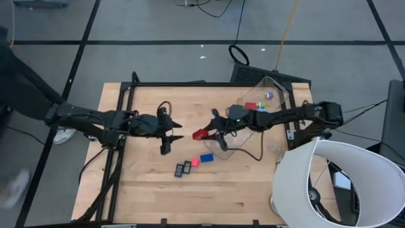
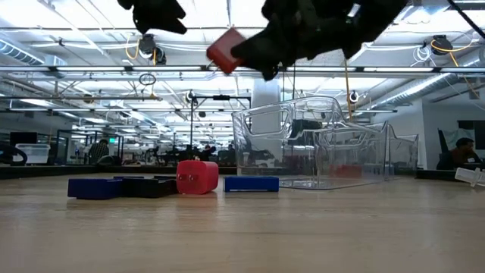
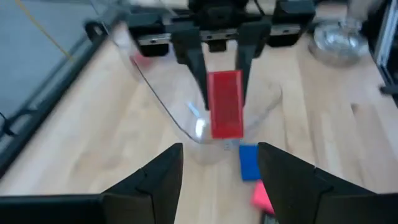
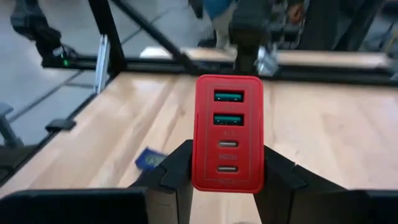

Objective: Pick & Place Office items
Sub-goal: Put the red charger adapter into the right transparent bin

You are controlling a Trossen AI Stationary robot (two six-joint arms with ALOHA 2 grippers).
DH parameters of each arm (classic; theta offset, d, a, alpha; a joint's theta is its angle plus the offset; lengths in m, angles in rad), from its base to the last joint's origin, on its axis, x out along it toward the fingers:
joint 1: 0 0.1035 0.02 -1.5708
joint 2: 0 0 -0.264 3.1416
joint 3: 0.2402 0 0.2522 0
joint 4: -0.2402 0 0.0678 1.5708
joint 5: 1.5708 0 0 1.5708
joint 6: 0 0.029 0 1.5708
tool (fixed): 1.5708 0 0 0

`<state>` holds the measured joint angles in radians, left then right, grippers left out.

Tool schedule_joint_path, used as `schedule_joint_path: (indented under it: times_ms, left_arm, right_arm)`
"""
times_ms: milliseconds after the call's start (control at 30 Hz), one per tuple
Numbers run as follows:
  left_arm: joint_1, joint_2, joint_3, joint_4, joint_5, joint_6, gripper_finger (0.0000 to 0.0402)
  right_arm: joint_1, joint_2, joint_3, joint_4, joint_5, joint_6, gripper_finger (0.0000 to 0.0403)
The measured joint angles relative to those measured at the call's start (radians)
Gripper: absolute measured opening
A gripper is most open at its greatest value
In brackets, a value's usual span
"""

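Right gripper (image 1: 209,133) clamps a red USB charger (image 4: 227,133) in the air, with the clear bin (image 1: 278,95) behind it already holding a few pieces. Below it, four items (image 1: 193,163) remain on the table. Left gripper (image 1: 169,133), facing it, hangs parted and empty.

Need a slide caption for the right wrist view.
Right gripper holds a red USB charger block upright above the wooden table, ports facing the camera.

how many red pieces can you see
3: a red charger held above the table in the right gripper, a small red block on the table, another red piece inside the clear bin; more may be hidden.
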<state>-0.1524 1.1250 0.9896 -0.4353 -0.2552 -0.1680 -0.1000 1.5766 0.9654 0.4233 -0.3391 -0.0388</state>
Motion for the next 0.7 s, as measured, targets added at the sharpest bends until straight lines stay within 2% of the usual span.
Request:
schedule_joint_path:
  times_ms: [100, 333, 533, 700]
  left_arm:
    - [0.0, -0.067, -0.081, 0.038, -0.036, 0.001, 0.0205]
    - [0.035, -0.198, -0.302, 0.274, -0.045, 0.031, 0.0193]
    - [0.083, -0.226, -0.436, 0.52, -0.07, 0.163, 0.0195]
    - [0.152, -0.215, -0.484, 0.711, -0.134, 0.268, 0.0204]
  right_arm:
    - [-0.02, -0.092, -0.094, 0.022, 0.063, -0.008, 0.0114]
    - [-0.083, -0.346, -0.298, 0.04, 0.253, -0.013, 0.0113]
    - [-0.119, -0.539, -0.46, 0.034, 0.476, 0.002, 0.0114]
    - [-0.165, -0.659, -0.576, 0.036, 0.64, 0.042, 0.0113]
